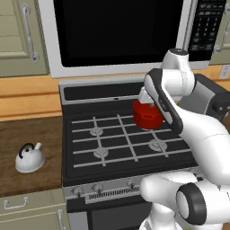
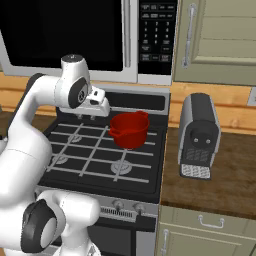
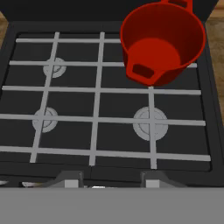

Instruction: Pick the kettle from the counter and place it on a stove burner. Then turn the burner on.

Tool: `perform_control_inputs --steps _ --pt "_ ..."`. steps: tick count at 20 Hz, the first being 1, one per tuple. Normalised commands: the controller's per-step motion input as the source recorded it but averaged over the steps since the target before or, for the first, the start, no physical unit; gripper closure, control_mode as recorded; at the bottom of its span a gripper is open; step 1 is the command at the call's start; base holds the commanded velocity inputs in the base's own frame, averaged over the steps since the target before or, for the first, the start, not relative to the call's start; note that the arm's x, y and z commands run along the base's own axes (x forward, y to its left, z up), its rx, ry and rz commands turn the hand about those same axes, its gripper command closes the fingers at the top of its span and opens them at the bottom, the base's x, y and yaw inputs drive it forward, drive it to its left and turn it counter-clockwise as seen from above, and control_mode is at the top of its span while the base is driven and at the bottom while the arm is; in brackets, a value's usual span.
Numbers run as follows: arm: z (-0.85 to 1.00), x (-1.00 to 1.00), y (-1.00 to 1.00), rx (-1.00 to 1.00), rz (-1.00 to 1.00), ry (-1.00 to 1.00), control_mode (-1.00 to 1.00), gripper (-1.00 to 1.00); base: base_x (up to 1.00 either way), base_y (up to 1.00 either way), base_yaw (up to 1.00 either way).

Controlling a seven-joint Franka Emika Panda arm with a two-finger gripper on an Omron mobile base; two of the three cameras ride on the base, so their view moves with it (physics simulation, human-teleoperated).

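The kettle (image 1: 29, 158) sits upright on the wooden counter (image 1: 27, 130) to the left of the stove (image 1: 81, 168), its black handle arching over the top and its short spout pointing away from the front edge. Nothing is touching it.

The gripper (image 2: 86, 117) hangs above the rear of the stove, well apart from the kettle, with the left half of the cooktop lying between the two. From the camera on the hand, its two fingertips (image 3: 69, 179) rise at the bottom with a clear gap between them, and nothing is caught in that gap. The jaws stand partly open and hold nothing.

A red pot (image 2: 129, 129) stands on the back right burner, just beside the hand on its right side. The front right burner (image 3: 150, 123) lies bare under the grate bars, as do the two burners on the left. The knobs (image 1: 97, 187) run along the front panel of the stove.

A dark coffee machine (image 2: 199, 136) stands on the counter on the far side of the stove from the kettle, and a microwave (image 1: 121, 31) hangs above the cooktop.
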Motion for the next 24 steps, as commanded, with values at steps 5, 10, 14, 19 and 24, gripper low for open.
perform_control_inputs --steps 5,10,14,19,24 --pt "-0.03 0.00 0.00 0.00 0.00 0.00 -1.00 -1.00 0.00 0.00 0.00" --pt "0.00 -0.01 0.00 0.00 0.00 0.00 -1.00 -1.00 0.00 0.00 0.00" --pt "0.00 -0.69 0.45 0.00 0.09 -0.12 -1.00 -1.00 0.00 0.00 0.00" --pt "0.00 -0.98 1.00 -0.06 0.20 -0.34 -1.00 -1.00 0.00 0.00 0.00" --pt "0.00 -0.85 1.00 -0.06 0.17 -0.44 -1.00 -1.00 0.00 0.00 0.00"
